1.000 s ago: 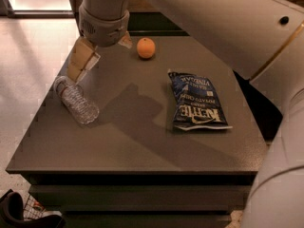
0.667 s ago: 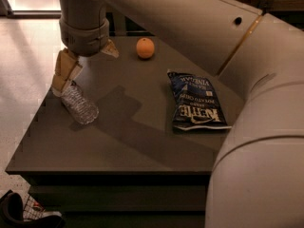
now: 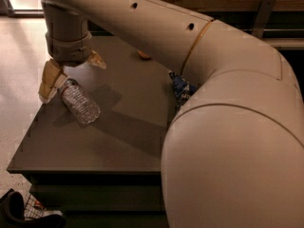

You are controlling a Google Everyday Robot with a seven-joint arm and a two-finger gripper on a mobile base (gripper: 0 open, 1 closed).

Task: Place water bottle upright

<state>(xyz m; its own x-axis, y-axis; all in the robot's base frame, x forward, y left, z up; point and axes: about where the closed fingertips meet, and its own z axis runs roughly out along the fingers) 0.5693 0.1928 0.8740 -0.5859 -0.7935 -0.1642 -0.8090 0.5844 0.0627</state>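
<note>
The water bottle (image 3: 79, 103) is clear and ribbed and lies on its side near the left edge of the dark grey table (image 3: 118, 146). Its neck end points up-left and is hidden behind one finger. My gripper (image 3: 73, 71) hangs just above the bottle's neck end, open, with its pale fingers spread. One fingertip (image 3: 49, 82) is at the bottle's neck and the other (image 3: 98, 60) is farther back to the right. It holds nothing.
My arm fills the right half of the view and covers most of a blue chip bag (image 3: 182, 87) and an orange (image 3: 144, 55) at the back. The table's left edge is close to the bottle. A dark object (image 3: 14, 210) lies on the floor at lower left.
My gripper has moved left and down, from behind the bottle to right over its neck end. The arm now hides most of the chip bag and orange. The bottle has not moved.
</note>
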